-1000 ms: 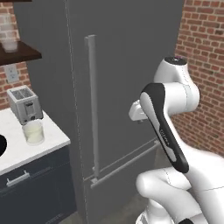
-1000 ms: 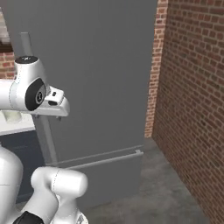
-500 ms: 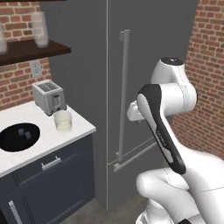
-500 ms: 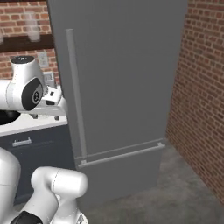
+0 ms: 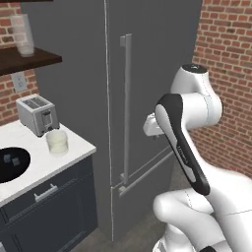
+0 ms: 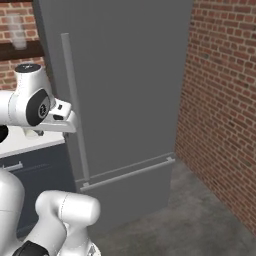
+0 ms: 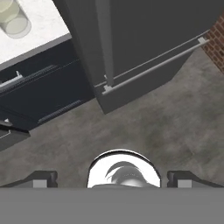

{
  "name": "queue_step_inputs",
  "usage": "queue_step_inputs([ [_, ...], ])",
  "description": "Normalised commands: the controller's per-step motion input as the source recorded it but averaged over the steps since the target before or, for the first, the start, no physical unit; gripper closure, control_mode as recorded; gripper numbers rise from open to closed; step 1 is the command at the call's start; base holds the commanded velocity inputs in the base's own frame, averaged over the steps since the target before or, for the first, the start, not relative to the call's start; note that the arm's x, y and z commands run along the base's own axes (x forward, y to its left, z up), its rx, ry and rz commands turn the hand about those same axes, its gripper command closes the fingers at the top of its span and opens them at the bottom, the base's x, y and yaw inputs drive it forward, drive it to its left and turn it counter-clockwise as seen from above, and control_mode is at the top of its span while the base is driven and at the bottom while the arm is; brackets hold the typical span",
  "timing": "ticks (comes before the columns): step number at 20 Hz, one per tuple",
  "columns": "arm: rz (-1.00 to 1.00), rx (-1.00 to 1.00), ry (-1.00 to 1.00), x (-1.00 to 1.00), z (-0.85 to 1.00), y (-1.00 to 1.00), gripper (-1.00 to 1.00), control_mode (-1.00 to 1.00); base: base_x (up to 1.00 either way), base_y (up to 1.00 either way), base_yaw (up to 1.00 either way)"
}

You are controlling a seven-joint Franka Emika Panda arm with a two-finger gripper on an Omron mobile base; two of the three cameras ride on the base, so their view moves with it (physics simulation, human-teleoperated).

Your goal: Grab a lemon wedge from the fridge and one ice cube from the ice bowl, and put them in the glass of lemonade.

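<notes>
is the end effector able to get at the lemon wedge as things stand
Probably not yet. The fridge door is shut, so anything inside is sealed off. The open end effector hangs empty, pointing at the floor, clear of the vertical handle, which it would need to pull first.

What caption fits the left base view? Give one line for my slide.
Robot arm faces the closed fridge; glass of lemonade, toaster and ice bowl sit on the counter.

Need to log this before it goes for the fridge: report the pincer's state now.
Pincer: open, fingers spread wide, holding nothing; it points down at the floor in front of the closed fridge.
</notes>
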Motion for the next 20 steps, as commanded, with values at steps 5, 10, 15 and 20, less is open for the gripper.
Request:
queue_step_inputs([
  [5,0.00,0.00,0.00,0.00,0.00,0.00,-1.00,1.00,0.05,0.37,-0.19],
  [10,0.00,0.00,0.00,0.00,0.00,0.00,-1.00,1.00,0.00,0.11,-0.03],
  [15,0.00,0.00,0.00,0.00,0.00,0.00,-1.00,1.00,0.00,0.00,0.00],
  [20,0.00,0.00,-0.05,-0.02,0.00,0.00,-1.00,-1.00,-0.01,0.00,0.00],
])
